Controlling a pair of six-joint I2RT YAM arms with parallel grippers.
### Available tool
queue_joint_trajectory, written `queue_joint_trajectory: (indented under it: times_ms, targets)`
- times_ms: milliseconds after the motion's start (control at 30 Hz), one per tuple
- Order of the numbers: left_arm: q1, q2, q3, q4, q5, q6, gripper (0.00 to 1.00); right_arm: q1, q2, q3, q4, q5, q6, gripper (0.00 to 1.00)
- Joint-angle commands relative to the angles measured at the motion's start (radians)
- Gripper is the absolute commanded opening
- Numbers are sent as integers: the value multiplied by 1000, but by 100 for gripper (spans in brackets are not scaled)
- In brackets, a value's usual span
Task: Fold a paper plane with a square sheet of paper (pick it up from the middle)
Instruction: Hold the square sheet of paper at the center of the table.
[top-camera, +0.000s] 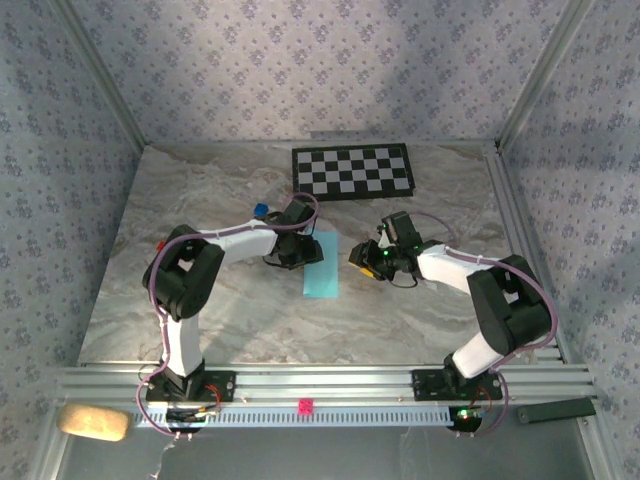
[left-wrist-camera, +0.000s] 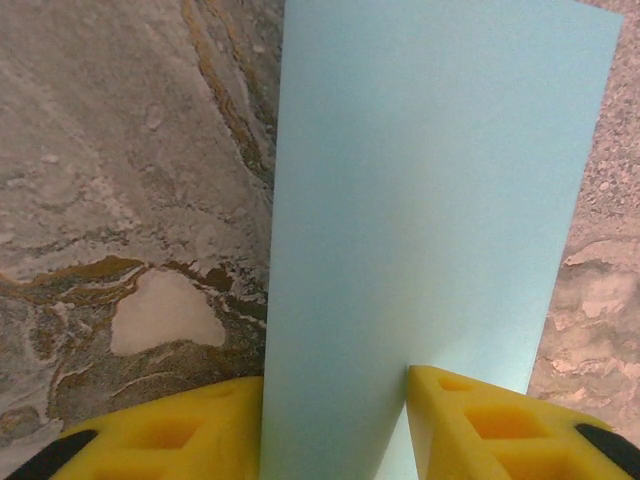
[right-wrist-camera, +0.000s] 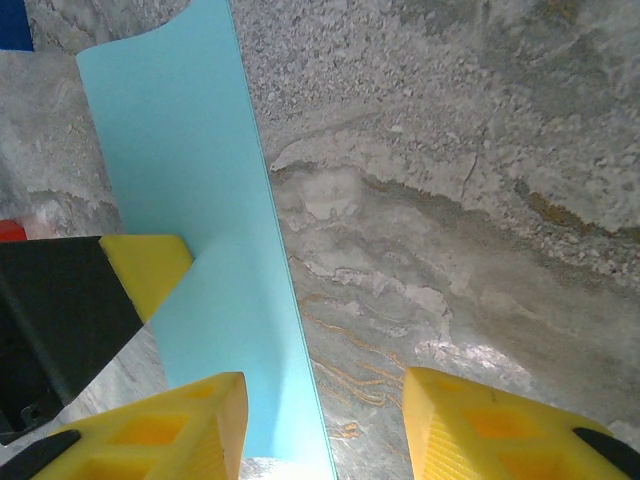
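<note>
1. From above, the blue paper lay mid-table between the left gripper and the right gripper, with a checkerboard and a small blue cube beyond.
2. On the left wrist, the jaws stood spread and the paper ran between them.
3. On the right wrist, the jaws stood spread beside the paper's edge, and the left gripper's fingertip covered part of the paper.

left arm: jaws apart | right arm: jaws apart, low
</note>
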Motion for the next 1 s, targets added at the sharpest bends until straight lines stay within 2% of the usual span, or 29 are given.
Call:
queue_joint_trajectory:
  times_ms: [0, 167, 400, 800, 967]
  targets:
    - [13, 96, -34, -62, -82, 22, 43, 7, 9, 30, -28, -10, -25, 45]
    - [13, 105, -33, -63, -80, 24, 43, 11, 18, 35, -18, -29, -30, 41]
    - [12, 106, -35, -64, -76, 20, 43, 30, 63, 94, -43, -60, -74, 26]
    - [12, 114, -42, -51, -66, 0, 44, 67, 121, 126, -31, -43, -61, 24]
    - [12, 110, -52, -40, -62, -7, 43, 69, 133, 125, -9, -56, -56, 15]
